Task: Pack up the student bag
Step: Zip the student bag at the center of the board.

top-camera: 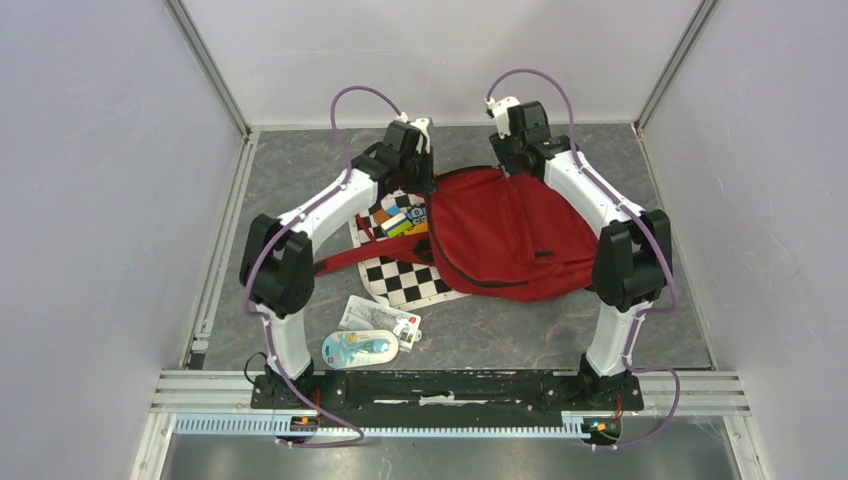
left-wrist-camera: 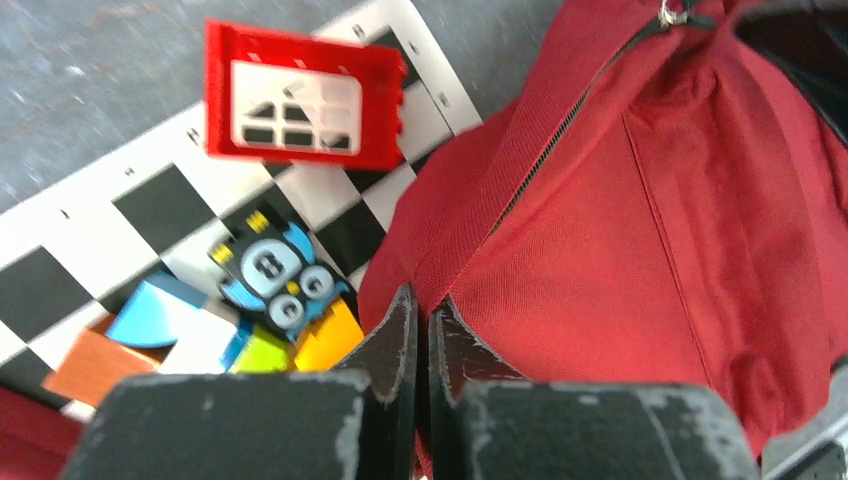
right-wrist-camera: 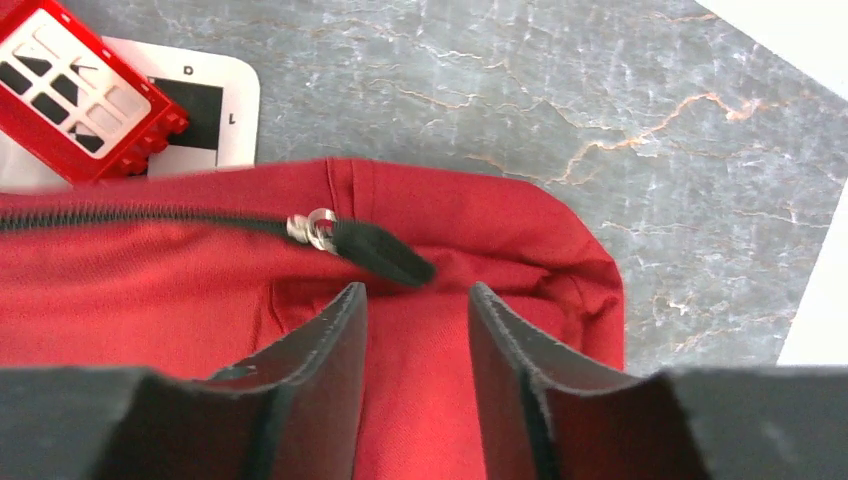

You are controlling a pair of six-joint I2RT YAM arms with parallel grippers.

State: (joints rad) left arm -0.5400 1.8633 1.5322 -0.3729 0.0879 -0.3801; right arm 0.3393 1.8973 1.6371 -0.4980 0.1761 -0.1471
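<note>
The student bag (top-camera: 510, 235), a red backpack, lies in the middle of the table on its side. My left gripper (top-camera: 425, 175) is at the bag's left edge. In the left wrist view its jaws (left-wrist-camera: 425, 305) are pressed together with a fold of the bag's red fabric (left-wrist-camera: 620, 250) pinched between them. My right gripper (top-camera: 510, 160) hovers over the bag's far top edge. In the right wrist view it stands open (right-wrist-camera: 417, 290) above the red cloth (right-wrist-camera: 150, 300), with nothing between its fingers. The black zipper pull (right-wrist-camera: 380, 250) lies just beyond its tips.
A checkerboard sheet (top-camera: 410, 285) lies partly under the bag's left side, carrying a red-framed tile (left-wrist-camera: 300, 105), an owl figure (left-wrist-camera: 275, 275) and coloured blocks. A red strap (top-camera: 350, 258) runs left. A clear packet (top-camera: 380, 318) and a blue blister pack (top-camera: 358, 350) lie near the front.
</note>
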